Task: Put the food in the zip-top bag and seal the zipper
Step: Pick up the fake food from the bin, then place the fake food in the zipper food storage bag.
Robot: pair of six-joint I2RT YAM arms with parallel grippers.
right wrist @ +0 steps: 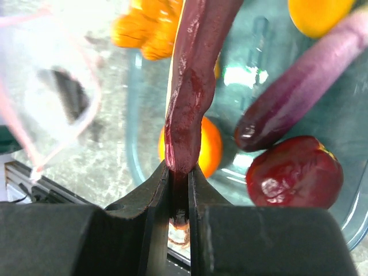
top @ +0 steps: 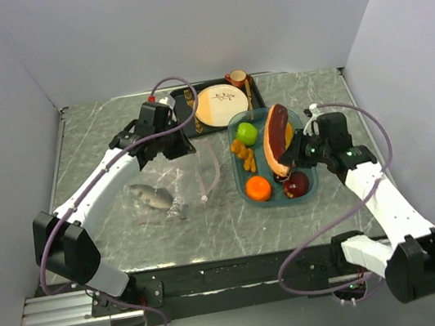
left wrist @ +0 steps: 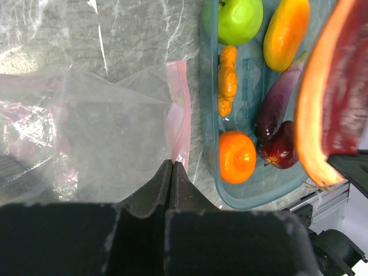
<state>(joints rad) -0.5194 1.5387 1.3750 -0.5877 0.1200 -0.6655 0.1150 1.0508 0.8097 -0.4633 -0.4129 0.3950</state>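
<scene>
Grey marbled table [top: 99,148], white walls [top: 178,20]; teal tray [top: 278,200] centre-right held green apple [top: 246,134], orange [top: 259,189], red apple [top: 295,184], eggplant [left wrist: 279,100]; right gripper [right wrist: 179,172] clamped on red slab [top: 280,138] above tray; left gripper [left wrist: 172,167] pinched together on bag [left wrist: 115,132] beside zipper [left wrist: 179,109], centre-left; fish [top: 152,195] apparently inside bag.

Top camera, high at the near edge, looks down over the whole bench [top: 220,229]; both wrist cameras peer down close, sharing the teal tray [left wrist: 210,149] and orange [left wrist: 237,156].

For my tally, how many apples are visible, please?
2: green apple at the tray's far left, red apple at its near right; none evidently hidden.
</scene>
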